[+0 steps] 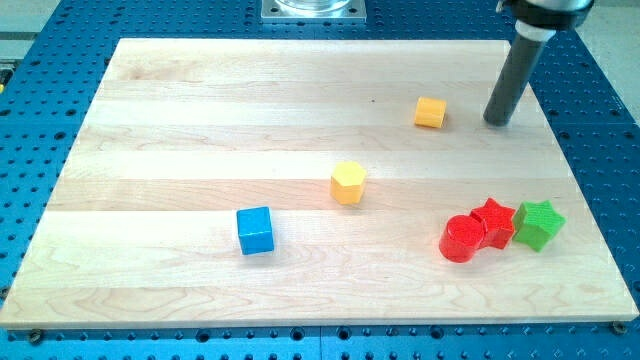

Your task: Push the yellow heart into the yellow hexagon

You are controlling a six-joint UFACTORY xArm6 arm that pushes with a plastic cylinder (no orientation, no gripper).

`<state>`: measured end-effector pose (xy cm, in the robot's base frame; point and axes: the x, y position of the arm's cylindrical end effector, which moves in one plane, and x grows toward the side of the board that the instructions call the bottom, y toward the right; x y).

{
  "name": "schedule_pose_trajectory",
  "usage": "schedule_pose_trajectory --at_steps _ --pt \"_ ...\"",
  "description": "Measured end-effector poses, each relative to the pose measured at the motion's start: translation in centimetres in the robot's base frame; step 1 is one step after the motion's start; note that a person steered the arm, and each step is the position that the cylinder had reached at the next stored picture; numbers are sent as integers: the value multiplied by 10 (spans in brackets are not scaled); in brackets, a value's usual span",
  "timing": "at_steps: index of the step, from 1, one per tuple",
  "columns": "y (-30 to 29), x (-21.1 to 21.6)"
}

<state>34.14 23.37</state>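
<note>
Two yellow blocks well apart: small yellow heart block [430, 112] far right, yellow hexagon block [348, 183] mid-bench. My tip [496, 122] sits just right of heart, not touching. No fingers, just the rod. Push not started.

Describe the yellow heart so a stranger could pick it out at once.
On the wooden board, look to the view's upper right, where my tip touches down. The yellow heart sits just to the tip's left, apart from it. The only other yellow block, the yellow hexagon, lies lower, near the board's centre.
</note>
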Motion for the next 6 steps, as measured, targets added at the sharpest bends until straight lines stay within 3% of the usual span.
schedule_pose_trajectory --at_steps 1,2,3,4,6 --pt "-75 -12" --pt "-120 5" --pt "-130 45" --pt "-137 58" --pt "-215 117"
